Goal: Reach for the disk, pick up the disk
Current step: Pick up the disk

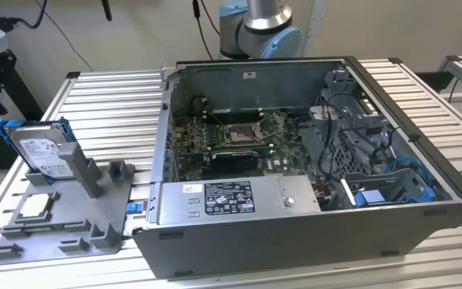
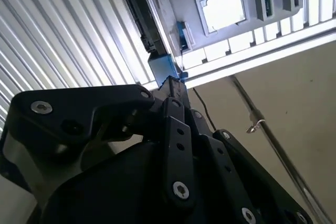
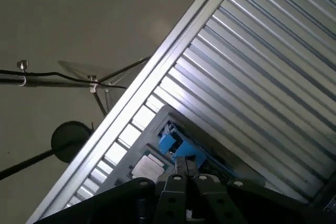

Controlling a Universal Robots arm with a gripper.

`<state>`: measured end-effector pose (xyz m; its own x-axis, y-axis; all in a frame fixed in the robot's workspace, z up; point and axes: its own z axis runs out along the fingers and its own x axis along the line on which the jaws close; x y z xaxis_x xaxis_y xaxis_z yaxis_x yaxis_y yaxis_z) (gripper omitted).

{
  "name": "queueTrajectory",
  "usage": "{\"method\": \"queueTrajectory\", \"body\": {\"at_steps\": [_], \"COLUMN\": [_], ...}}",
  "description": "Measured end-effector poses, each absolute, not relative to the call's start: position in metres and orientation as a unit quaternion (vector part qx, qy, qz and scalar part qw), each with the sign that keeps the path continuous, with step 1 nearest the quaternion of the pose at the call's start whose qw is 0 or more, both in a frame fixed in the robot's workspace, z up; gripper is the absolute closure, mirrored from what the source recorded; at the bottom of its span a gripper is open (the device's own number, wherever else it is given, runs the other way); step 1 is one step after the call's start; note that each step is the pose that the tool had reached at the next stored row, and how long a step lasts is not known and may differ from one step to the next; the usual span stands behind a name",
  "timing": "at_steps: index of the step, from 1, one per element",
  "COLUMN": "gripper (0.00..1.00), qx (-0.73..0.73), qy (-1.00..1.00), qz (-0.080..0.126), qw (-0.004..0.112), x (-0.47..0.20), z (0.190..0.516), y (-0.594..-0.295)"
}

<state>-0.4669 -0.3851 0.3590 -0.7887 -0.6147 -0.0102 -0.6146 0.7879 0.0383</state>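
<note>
The disk (image 1: 43,153), a silver drive with a white label in a blue bracket, stands upright in a grey fixture (image 1: 62,223) at the exterior view's left. In the second wrist view the disk (image 2: 139,11) appears edge-on close by, and its blue bracket end (image 2: 164,66) sits just past the tips of my gripper (image 2: 176,85). The black fingers meet at a narrow point with nothing between them. In the first wrist view my gripper (image 3: 181,167) hangs just above the blue bracket (image 3: 176,148), close to it.
A small silver CPU chip (image 1: 38,206) lies on the fixture in front of the disk, also in the second wrist view (image 2: 223,10). An open computer case (image 1: 311,241) stands on the slatted metal table (image 1: 110,102). The table edge and floor (image 3: 79,19) are close by.
</note>
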Motion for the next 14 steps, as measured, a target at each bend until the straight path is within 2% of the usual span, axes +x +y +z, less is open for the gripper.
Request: {"method": "queueTrajectory", "body": {"at_steps": [14], "gripper": [1.0], "qx": [0.433], "qy": [-0.901], "qz": [-0.019], "qw": [0.003], "x": [-0.4668], "z": [0.359], "y": [-0.385]}}
